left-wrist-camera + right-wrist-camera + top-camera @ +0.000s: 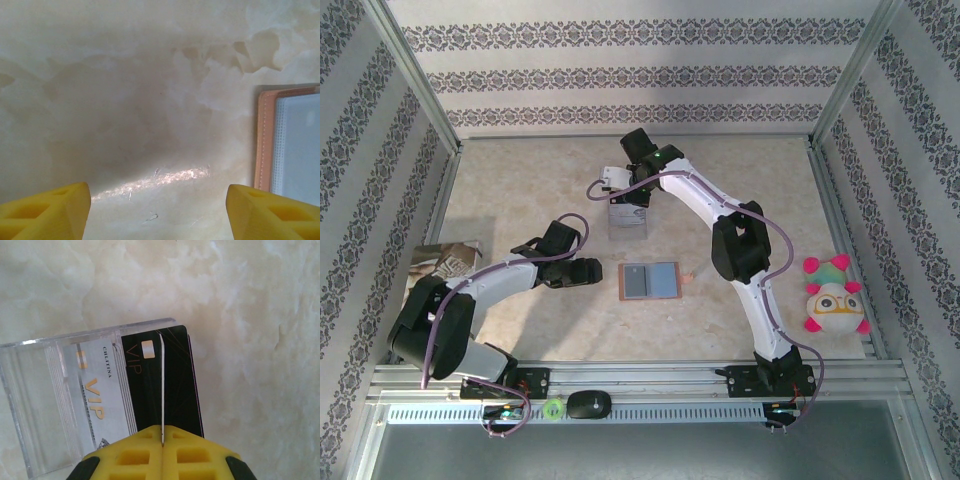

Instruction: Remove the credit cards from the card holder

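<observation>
The counter [520, 200] is cream, marbled with beige veins. The card holder [649, 281] has a tan-brown border around blue-grey panels. The clear case [45, 405] is colourless. In it, a silvery card [97, 395] carries orange-gold VIP lettering, and a black card [180, 385] has gold lettering and fine lines. A white-edged card [162, 385] shows as a thin pale line. The left gripper [159, 210] and right gripper [162, 437] are yellow. The walls [620, 75] are white with bands of dark damask ornament. The plush toy [834, 293] is white, pink and teal, with yellow spectacles.
</observation>
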Motion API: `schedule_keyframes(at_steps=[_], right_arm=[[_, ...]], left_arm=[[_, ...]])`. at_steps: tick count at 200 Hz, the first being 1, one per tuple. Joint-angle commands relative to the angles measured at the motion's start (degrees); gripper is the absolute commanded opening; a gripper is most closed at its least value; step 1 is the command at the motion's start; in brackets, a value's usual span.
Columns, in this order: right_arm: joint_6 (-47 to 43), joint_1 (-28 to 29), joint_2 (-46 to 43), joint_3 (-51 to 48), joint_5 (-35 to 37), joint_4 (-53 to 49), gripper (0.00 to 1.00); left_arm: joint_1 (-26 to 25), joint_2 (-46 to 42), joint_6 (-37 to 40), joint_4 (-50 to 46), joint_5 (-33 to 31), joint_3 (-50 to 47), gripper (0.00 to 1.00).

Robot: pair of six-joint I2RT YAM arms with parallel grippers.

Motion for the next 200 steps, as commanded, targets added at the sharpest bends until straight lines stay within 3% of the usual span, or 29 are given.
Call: schedule_keyframes(at_steps=[1, 11, 27, 81, 92, 125, 148, 161, 165, 200], right_arm=[[0.02, -0.15, 0.18, -1.35, 1.96, 2.09, 0.17], [0.90, -0.15, -0.09, -2.28, 3.32, 4.60, 0.32], [2.34, -0.15, -0.30, -2.76, 5.04, 7.74, 0.39], [9.38, 0.23, -6.05, -8.71, 6.42, 21.12, 0.42], [12.46, 0.62, -8.11, -10.57, 5.70, 23.82, 0.44], [32.06, 0.55, -14.06, -15.28, 0.21, 29.29, 0.44], [49.21, 0.03, -19.23, -23.79, -4.49, 35.89, 0.45], [57.74, -0.13, -22.10, -28.78, -6.68, 38.51, 0.44], [59.38, -0.21, -22.91, -30.29, -7.53, 38.95, 0.44], [71.64, 1.24, -31.76, -43.84, -6.20, 36.39, 0.46]], left_arm=[[0.80, 0.61, 0.35, 1.46, 1.13, -0.53, 0.72], [0.85, 0.52, 0.28, 1.54, 1.32, -0.57, 0.72], [0.84, 0.48, 0.22, 1.61, 1.40, -0.68, 0.72], [0.82, -0.70, -0.61, 2.62, 1.46, -1.70, 0.73], [0.86, -1.26, -0.86, 2.82, 0.92, -1.82, 0.80], [0.85, -3.74, -2.13, 6.33, 0.59, -3.55, 0.88], [1.14, -6.14, -3.29, 8.70, -0.54, -4.93, 0.90], [1.91, -7.95, -4.46, 9.97, -1.25, -6.10, 0.96], [2.13, -8.57, -4.85, 10.53, -1.23, -6.56, 1.00], [5.28, -14.55, -7.73, 14.66, 0.10, -10.37, 1.00]])
